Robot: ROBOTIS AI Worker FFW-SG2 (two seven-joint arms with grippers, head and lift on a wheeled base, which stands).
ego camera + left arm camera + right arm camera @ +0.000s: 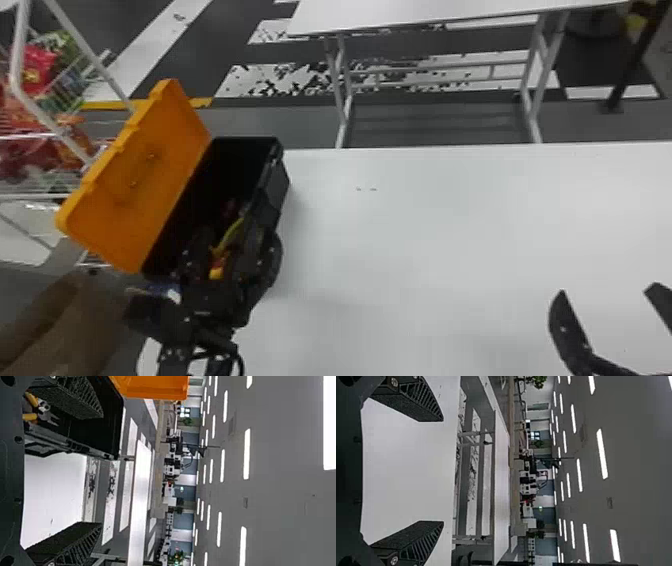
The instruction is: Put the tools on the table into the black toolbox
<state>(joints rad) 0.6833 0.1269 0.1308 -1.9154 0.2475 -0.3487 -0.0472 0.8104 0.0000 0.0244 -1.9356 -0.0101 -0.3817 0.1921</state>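
Standing released, the left gripper (232, 227) is at the black toolbox (279, 187), its fingers wide apart, one over the interior. Yellow-handled pliers (42, 408) lie inside the toolbox, near that finger. Orange lid (145, 185) is tipped open. Right gripper (607, 291), also released, is above the white table (425, 225). Beyond: a second table (425, 11)

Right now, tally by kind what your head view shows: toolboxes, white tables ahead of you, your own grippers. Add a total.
Toolboxes: 1, the black toolbox with its orange lid
White tables: 2, the near table and the far table
Grippers: 2, the left gripper and the right gripper
Total: 5
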